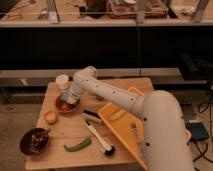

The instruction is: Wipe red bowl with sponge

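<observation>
Light wooden tabletop on grey speckled floor. Behind: dark panel wall, pale rail along top, metal posts above. Black cables, blue box at right. Warm, dim light. Hand low over tabletop's rear-left part.

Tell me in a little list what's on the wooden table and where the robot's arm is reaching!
end effector: low over the red bowl
red bowl: back of the table, picture's left
sponge: maybe the pale bit under the end effector; hard to tell
white cup: just behind the red bowl
small orange round thing: in front of the red bowl
maroon bowl: near left corner, dark contents
long green thing: near front edge
brush: middle, beside the yellow tray
yellow tray: picture's right, fork on it
</observation>
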Robot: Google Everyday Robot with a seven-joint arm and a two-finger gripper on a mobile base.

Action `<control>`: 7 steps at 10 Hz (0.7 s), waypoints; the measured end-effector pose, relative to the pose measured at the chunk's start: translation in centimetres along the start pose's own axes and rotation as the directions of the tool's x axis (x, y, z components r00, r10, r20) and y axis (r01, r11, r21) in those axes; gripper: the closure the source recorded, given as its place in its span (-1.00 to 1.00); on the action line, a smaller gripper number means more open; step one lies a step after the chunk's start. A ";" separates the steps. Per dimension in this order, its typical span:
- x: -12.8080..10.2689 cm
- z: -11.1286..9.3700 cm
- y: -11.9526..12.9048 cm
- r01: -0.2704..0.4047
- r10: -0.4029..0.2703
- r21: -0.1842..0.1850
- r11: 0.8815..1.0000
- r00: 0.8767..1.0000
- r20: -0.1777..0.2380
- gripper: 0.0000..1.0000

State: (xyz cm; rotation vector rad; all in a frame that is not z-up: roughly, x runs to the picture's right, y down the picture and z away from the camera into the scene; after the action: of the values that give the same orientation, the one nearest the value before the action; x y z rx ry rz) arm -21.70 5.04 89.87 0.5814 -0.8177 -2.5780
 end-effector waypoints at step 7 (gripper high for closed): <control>1.9 2.3 -2.3 0.085 -0.086 0.041 0.996 0.996 0.019 1.00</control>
State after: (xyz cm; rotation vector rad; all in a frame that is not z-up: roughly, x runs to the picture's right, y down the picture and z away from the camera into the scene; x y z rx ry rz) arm -24.94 6.95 89.72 0.6152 -0.8714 -2.6547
